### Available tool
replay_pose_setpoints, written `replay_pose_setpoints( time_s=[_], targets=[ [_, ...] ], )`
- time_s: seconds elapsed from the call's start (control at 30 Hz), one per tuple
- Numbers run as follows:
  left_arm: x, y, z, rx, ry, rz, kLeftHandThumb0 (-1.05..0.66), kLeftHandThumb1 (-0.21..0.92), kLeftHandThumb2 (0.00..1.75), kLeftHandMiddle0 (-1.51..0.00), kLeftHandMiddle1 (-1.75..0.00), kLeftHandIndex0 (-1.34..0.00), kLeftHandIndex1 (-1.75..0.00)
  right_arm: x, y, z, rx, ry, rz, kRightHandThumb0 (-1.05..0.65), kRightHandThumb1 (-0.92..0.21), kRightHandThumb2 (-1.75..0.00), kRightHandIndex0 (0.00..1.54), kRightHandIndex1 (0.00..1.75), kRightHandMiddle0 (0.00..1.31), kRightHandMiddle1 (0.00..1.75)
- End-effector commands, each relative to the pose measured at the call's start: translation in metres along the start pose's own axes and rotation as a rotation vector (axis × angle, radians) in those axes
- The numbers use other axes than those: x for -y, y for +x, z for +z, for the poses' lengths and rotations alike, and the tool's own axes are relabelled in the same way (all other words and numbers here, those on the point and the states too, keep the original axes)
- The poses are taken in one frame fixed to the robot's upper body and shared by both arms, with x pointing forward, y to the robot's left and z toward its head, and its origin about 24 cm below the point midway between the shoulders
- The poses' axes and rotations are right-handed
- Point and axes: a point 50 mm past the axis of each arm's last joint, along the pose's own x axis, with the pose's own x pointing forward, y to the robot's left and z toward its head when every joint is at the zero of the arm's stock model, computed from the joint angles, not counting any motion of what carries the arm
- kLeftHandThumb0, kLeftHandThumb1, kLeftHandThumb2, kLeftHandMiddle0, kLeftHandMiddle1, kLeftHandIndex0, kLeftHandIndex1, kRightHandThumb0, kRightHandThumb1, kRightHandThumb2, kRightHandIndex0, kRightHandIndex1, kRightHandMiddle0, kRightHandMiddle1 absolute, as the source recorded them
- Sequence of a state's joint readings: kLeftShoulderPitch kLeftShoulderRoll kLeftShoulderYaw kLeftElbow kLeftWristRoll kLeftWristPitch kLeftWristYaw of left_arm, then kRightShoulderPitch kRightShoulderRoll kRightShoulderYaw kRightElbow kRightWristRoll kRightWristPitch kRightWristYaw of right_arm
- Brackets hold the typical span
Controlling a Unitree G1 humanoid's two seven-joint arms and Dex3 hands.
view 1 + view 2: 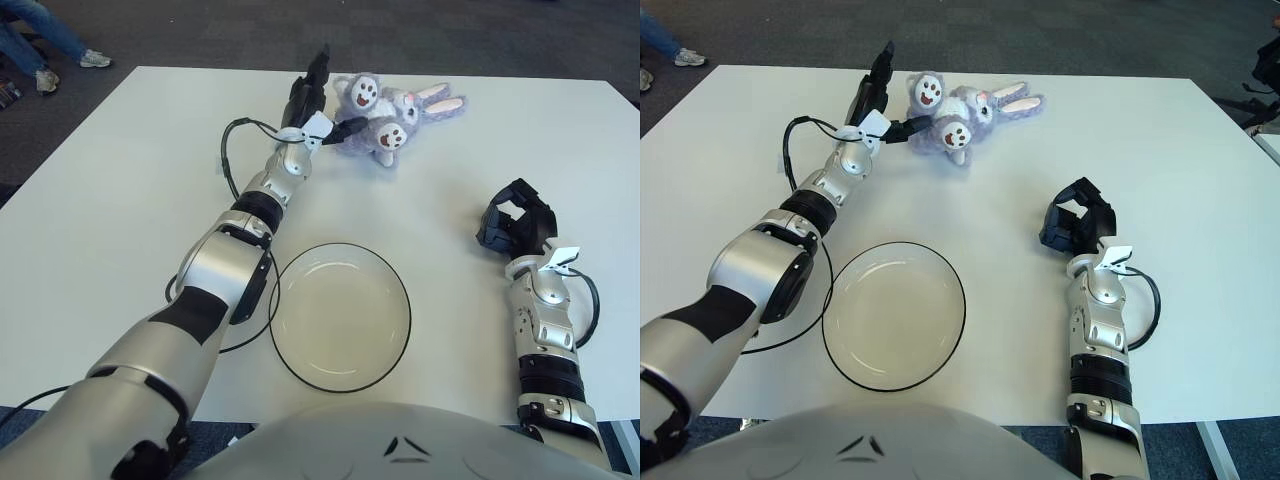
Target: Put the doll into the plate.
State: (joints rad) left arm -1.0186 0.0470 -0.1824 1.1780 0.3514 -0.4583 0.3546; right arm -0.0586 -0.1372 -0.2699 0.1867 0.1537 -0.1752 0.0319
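Your left hand (316, 110) is stretched to the far side of the bench (120, 200), its fingers (345, 127) spread and touching the near edge of the purple doll (385, 112), which lies on the bench well apart from the plate (340, 316); nothing is clamped yet, so you are placed for a grasp rather than a lift. The plate sits close to your torso and holds nothing. Your right hand (515, 226) shows to the right of the plate, fingers curled around nothing.

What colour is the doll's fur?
Pale purple, with white faces and pink inner ears; the doll shows best in the right eye view.
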Motion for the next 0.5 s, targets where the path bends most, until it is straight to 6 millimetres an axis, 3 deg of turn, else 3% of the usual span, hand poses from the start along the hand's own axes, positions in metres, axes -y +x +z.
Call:
replay_pose_setpoints(
  time_s=[0.0,0.2,0.47],
  targets=[
    [-0.003,-0.0015,-0.0014,-0.001,-0.042,0.015,-0.95,0.91,0.26,0.0,-0.73,0.0,-0.18,0.0008,-0.0145,-0.0246,-0.111,0.027,-0.016,-0.5,-0.28,-1.36,1.22,1.75,0.64,1.75],
    [-0.0047,-0.0034,-0.0024,-0.002,-0.074,0.03,-0.9,0.92,0.4,0.0,-0.85,0.0,-0.31,0.0018,-0.0139,-0.0258,-0.114,0.027,-0.014,-0.49,-0.29,-1.35,1.22,1.75,0.64,1.75],
    [-0.0073,-0.0031,-0.0008,0.003,-0.103,0.058,-0.88,0.92,0.45,0.0,-0.85,0.0,-0.35,0.0024,-0.0135,-0.0268,-0.116,0.029,-0.014,-0.49,-0.3,-1.33,1.21,1.75,0.63,1.75]
  ],
)
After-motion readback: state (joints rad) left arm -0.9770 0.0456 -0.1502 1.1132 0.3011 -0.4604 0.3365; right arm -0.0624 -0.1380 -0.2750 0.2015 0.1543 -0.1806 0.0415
